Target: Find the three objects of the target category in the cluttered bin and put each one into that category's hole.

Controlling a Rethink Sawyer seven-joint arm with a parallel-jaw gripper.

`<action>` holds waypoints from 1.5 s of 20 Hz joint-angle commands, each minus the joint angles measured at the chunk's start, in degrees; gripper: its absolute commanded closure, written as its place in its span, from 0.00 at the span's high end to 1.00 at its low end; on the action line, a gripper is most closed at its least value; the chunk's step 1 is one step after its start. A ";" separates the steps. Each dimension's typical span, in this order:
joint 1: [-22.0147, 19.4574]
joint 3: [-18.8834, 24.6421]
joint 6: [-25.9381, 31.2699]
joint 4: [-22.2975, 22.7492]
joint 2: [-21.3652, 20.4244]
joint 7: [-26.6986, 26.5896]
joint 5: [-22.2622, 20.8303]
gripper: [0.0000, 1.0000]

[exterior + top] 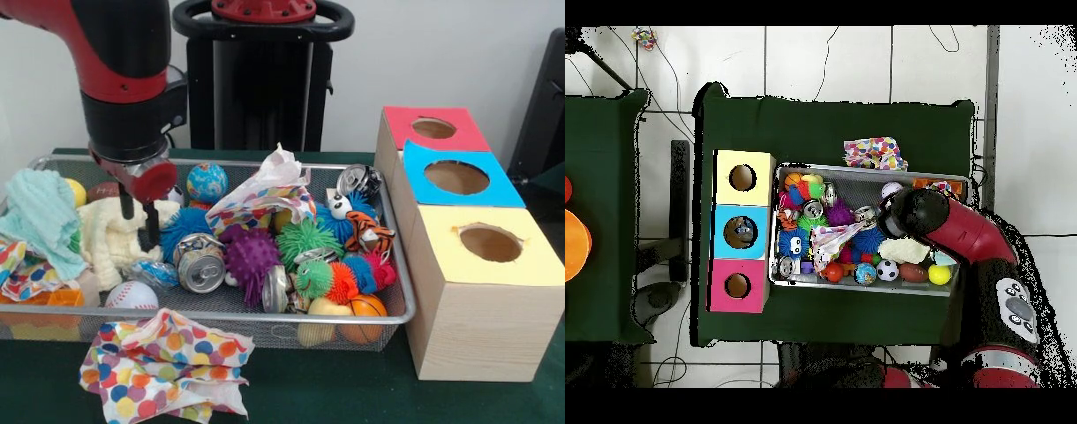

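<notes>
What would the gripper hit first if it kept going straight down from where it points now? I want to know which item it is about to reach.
Most likely the cream cloth: the gripper points straight down, fingers apart at the cloth's right edge. The blue spiky ball lies just beside, so depth leaves some doubt.

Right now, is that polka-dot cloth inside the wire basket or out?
Out. The polka-dot cloth lies crumpled on the green table, against the wire basket's front wall.

Bin interior: wire basket point(402, 291) packed with balls, crushed cans and cloths — a patch of bare mesh along the front wall.
Holes: red box point(434, 129), blue box point(456, 177), yellow box point(490, 244) — all unblocked from above.
Front bench: polka-dot cloth point(163, 364) draped against the basket's front.
</notes>
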 commanded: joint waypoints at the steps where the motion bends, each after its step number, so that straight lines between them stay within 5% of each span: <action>1: 2.57 -0.47 -0.07 -1.18 3.00 16.34 4.96 1.00; 17: -2.26 1.59 -13.35 -4.30 11.46 10.37 6.26 1.00; 30: -1.56 -0.10 -12.29 -4.28 11.92 11.07 7.76 1.00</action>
